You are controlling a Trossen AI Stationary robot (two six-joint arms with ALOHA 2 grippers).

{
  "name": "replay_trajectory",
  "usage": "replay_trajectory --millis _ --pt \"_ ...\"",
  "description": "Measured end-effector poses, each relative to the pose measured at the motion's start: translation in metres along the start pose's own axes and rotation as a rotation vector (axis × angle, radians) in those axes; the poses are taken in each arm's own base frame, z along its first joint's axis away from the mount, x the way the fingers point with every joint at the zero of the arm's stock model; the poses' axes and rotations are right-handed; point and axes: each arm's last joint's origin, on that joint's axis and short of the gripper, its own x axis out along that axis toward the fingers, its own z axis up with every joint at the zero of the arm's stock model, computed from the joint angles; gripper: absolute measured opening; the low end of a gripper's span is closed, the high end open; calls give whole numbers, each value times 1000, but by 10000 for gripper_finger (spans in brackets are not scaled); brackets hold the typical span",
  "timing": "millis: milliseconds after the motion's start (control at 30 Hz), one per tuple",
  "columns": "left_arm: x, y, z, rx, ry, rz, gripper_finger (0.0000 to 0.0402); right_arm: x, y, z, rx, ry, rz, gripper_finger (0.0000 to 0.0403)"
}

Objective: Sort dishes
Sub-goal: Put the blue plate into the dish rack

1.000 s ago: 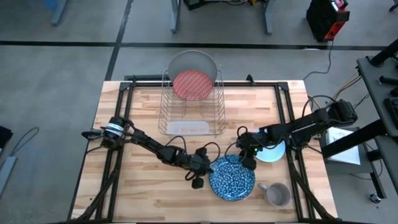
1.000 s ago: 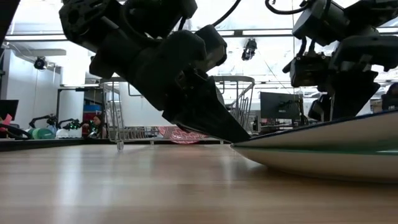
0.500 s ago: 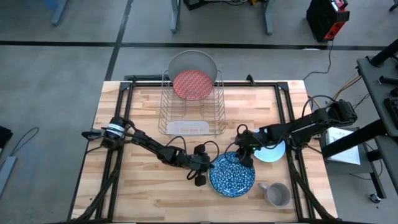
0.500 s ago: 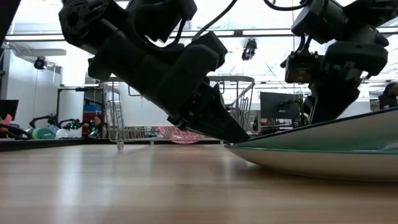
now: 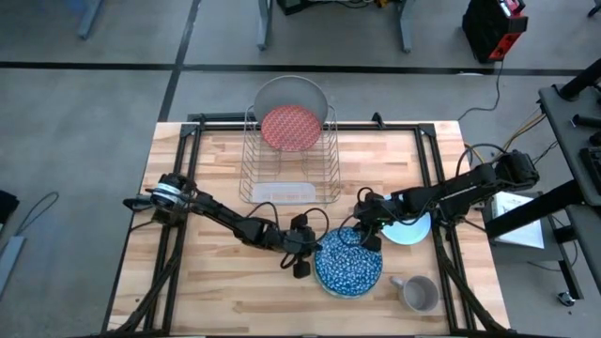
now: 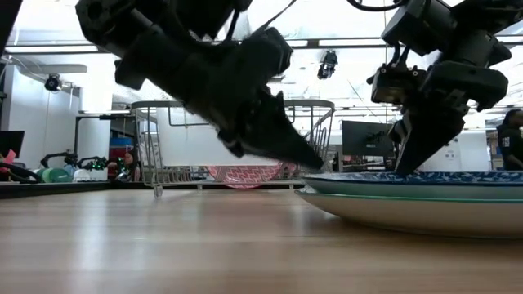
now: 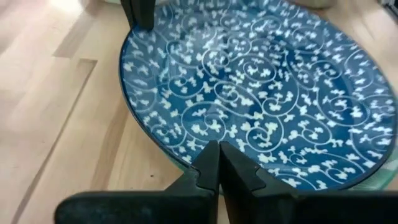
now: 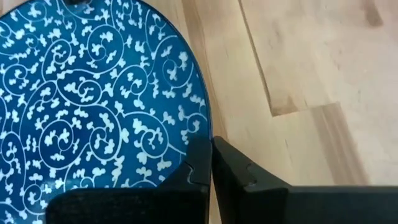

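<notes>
five plates (image 5: pixel 349 268), one mug (image 5: pixel 419 294), one rack (image 5: pixel 287 160)

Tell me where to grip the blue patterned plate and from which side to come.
Grip the blue patterned plate by its thin raised rim, probably from the table's left, where the left gripper already meets it. It lies flat, so only the edge offers purchase; the mug crowds its right.

Two slim black jointed arms — looped black cables, tapered black fingers (image 7: pixel 208 171).

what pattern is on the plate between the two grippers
White swirling vines and small leaves on deep blue cover the plate; the left wrist view shows it best.
</notes>
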Motion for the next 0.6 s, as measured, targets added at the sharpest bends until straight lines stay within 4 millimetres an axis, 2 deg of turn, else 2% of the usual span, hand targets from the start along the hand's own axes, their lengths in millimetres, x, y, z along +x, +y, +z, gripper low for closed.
replay_trajectory --millis 133,233,367,467,600 --pt "-4 -1 7 -9 -26 -9 0 -2 1 4 -22 -14 1 1" --pt "-4 -1 5 -15 -2 -10 0 -3 1 5 -14 -29 -14 1" --pt "-5 -8 5 22 25 -158 0 -5 1 6 14 -40 -24 1" --pt "-5 -12 7 29 28 -187 0 -6 1 6 17 -41 -25 1" --pt "1 -10 -1 5 63 -171 0 -6 1 6 17 -43 -24 1"
